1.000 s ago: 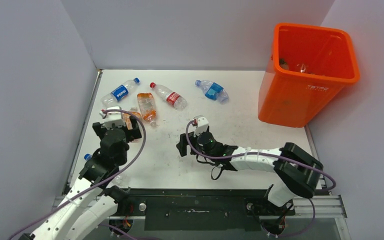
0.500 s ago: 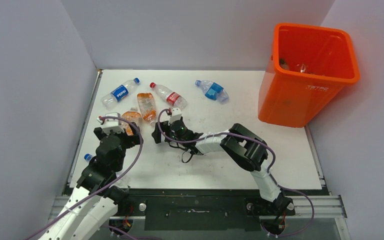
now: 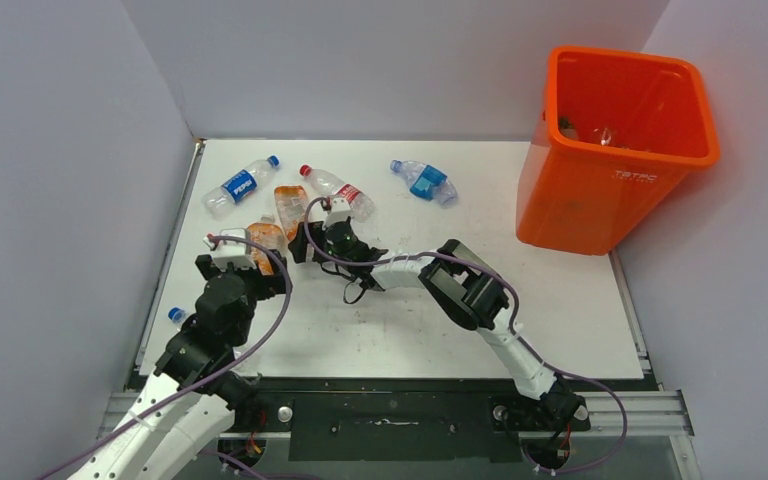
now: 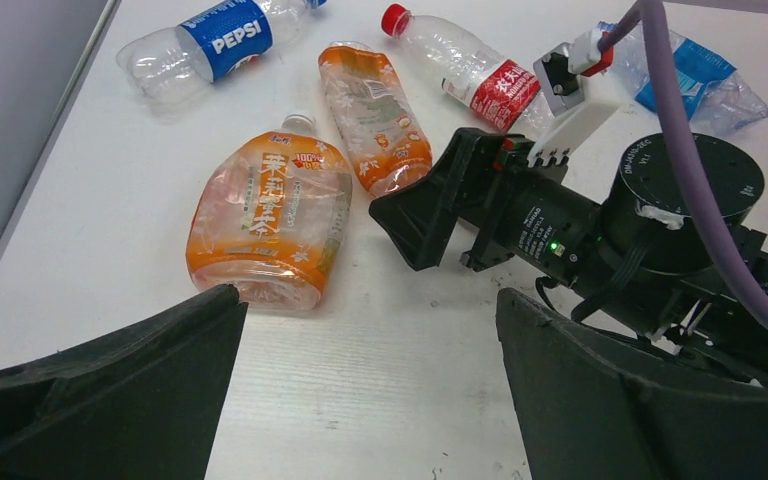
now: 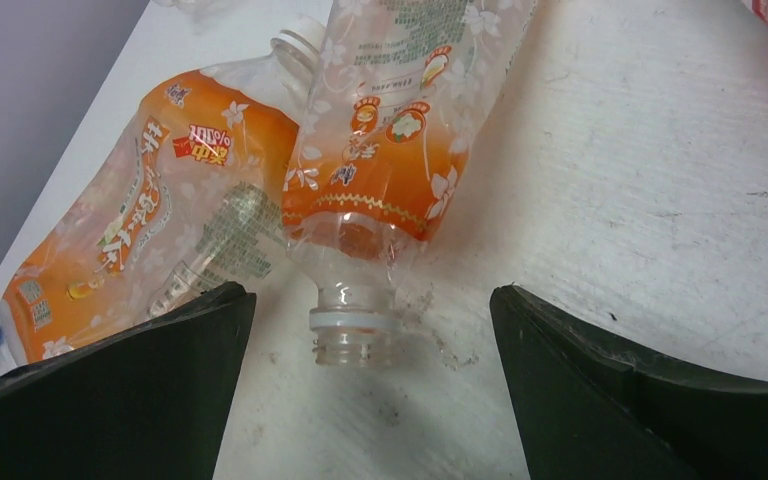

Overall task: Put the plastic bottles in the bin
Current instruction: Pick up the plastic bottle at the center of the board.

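left gripper (image 4: 370,400): your left arm's jaws stood spread wide with nothing between them, hanging over the worktop (image 3: 480,215) on the near side of the wide orange bottle.
right gripper (image 5: 370,390): your right arm reached across to the left half of the worktop; its jaws were spread, one on either side of the narrow orange bottle's neck, and neither touched it.
wide orange bottle (image 4: 270,215): it lay flat and crumpled, white neck pointing away from you, just ahead of the left gripper.
narrow orange bottle (image 5: 400,130): it lay on its side with its uncapped neck towards the right gripper; its flank overlapped the wide orange bottle's neck end.
Pepsi bottle (image 3: 241,184): clear with a blue label and blue cap, it lay at the far left of the worktop, apart from the orange pair.
red-label bottle (image 4: 465,70): clear with a red cap, it lay just beyond the right gripper's wrist.
blue-label bottle (image 3: 423,181): crushed, it lay alone near the far edge, between the cluster and the bin.
blue-capped bottle (image 3: 176,316): you could see only its cap end at the left edge, beside the left arm.
bin (image 3: 580,200): the orange tub stood upright at the far right corner, well apart from both grippers; something clear lay inside, too small to identify.
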You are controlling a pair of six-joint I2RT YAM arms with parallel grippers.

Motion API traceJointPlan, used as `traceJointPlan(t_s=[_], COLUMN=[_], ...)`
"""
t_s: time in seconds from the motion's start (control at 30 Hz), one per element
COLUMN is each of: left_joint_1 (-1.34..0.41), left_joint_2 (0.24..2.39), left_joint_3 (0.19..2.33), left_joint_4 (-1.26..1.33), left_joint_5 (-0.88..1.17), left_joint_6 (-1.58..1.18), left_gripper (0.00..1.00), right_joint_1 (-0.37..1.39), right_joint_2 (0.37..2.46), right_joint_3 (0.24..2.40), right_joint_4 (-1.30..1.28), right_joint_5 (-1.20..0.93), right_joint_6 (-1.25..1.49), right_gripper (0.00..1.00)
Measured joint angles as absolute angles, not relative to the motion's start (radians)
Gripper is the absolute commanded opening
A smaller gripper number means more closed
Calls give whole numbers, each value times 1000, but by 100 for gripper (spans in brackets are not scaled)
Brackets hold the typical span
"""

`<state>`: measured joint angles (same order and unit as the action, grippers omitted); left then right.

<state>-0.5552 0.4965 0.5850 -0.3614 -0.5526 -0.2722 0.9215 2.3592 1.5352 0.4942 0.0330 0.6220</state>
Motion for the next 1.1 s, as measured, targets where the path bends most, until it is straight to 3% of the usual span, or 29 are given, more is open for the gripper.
traceJointPlan(t_s=[0.17,0.47,0.6,0.77,0.97,1.1], left_joint_1=[-565,-568,-569,-569,-576,-600], left_joint_2=[495,490,481,472,443,389], left_joint_3=[583,582,580,578,569,536], left_joint_4=[-361,-355,-355,-354,-339,-303], left_joint_5=[-553,-553,-553,-553,-557,-539], left_joint_6=[-266,-258,-255,-251,-241,-199], left_gripper=[96,96,96,96,96,96], right_joint_1=[922,921,921,923,925,931], right_joint_2=[2394,2428,2418,2296,1996,1769], right_joint_3=[1589,1617,1571,1368,1010,882], right_joint_4=[472,469,525,583,543,416], right_joint_5=[41,56,47,18,-33,-75], right_joint_6=[623,635,634,635,614,586], right_gripper=[66,7,5,5,5,5])
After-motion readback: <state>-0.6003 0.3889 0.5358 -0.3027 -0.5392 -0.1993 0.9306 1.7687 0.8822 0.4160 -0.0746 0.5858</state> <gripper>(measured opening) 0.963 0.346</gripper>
